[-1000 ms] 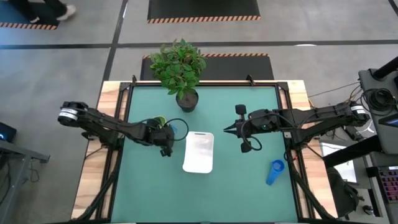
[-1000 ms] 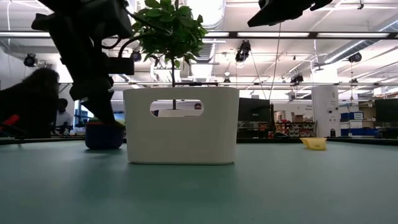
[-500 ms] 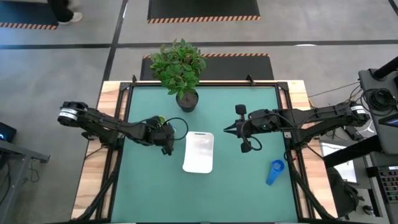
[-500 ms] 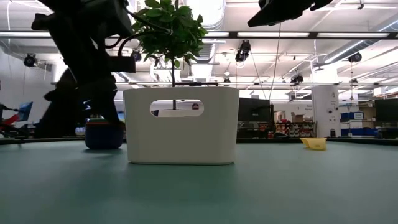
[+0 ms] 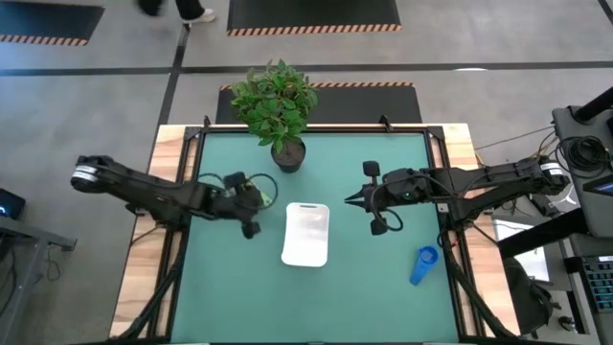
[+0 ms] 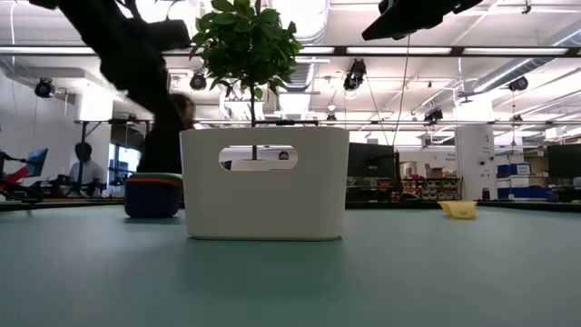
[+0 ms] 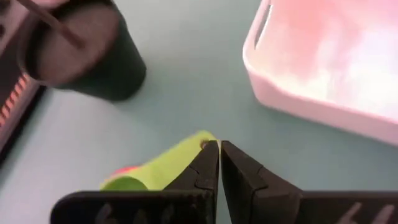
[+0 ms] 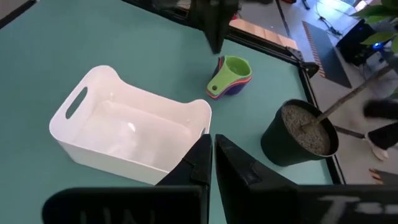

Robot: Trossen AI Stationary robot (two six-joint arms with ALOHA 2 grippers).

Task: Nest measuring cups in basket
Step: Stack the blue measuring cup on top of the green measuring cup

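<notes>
A nested stack of measuring cups (image 8: 230, 75), green on top over orange and purple, stands on the green mat left of the white basket (image 5: 306, 235); the low view shows it as a dark stack (image 6: 152, 196). My left gripper (image 7: 219, 147) is shut and hangs just above the green cup's handle (image 7: 177, 163) without touching it; the right wrist view shows it pointing down (image 8: 214, 37). My right gripper (image 8: 212, 146), shut, hovers right of the basket (image 8: 130, 127). A blue cup (image 5: 424, 264) lies near the right edge. A yellow cup (image 6: 458, 209) lies far right.
A dark plant pot (image 5: 287, 153) with a leafy plant stands on the far side of the mat, close to the cup stack and basket. Wooden table edges frame the mat. People move in the room beyond the table.
My left gripper has risen from the cup stack. The stack stays standing where it was. My right arm has kept still. A person has walked past behind the table.
</notes>
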